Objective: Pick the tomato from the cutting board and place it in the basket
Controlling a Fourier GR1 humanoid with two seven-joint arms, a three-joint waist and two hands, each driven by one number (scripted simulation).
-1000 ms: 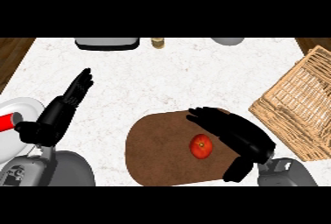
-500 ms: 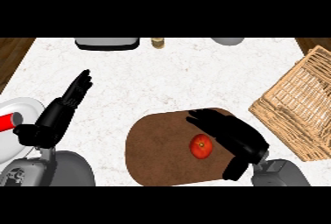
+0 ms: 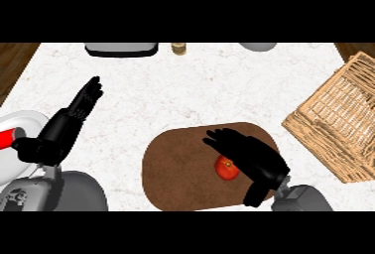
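Currently early in the task, grasp stage, nothing lifted. Tomato [image 3: 226, 168] sits on the brown oval cutting board [image 3: 176, 171], right of the board's middle, near side of the counter [image 3: 205, 89]. Right hand [image 3: 254, 159] is over the board, right on top of the tomato's right side and partly covering it. Its fingers [image 3: 219, 139] stretch out toward far-left past the tomato and its thumb points toward the near edge, so the tomato lies in the gap at the palm. Fingers look extended, not curled round it: hand released, no grasp yet as far as the view shows. Contact between palm and tomato can't be told from this steep angle.

Left hand [image 3: 71, 119] rests at the left of the view, fingers straight and pointing far, holding nothing, well apart from the board.

Wicker basket [image 3: 333, 124] is at the right edge, just beside the board's right end, tilted in the view; no tomato in it.

Other stuff: white plate [image 3: 18, 149] at the left edge with a red item [image 3: 6, 140] on it, a grey appliance [image 3: 121, 48] and a small jar [image 3: 178, 48] along the far edge.

Done: the hand is at the tomato. Left, by my read: close on the tomato, lift it off the board, carry it right to the basket, let go inside.
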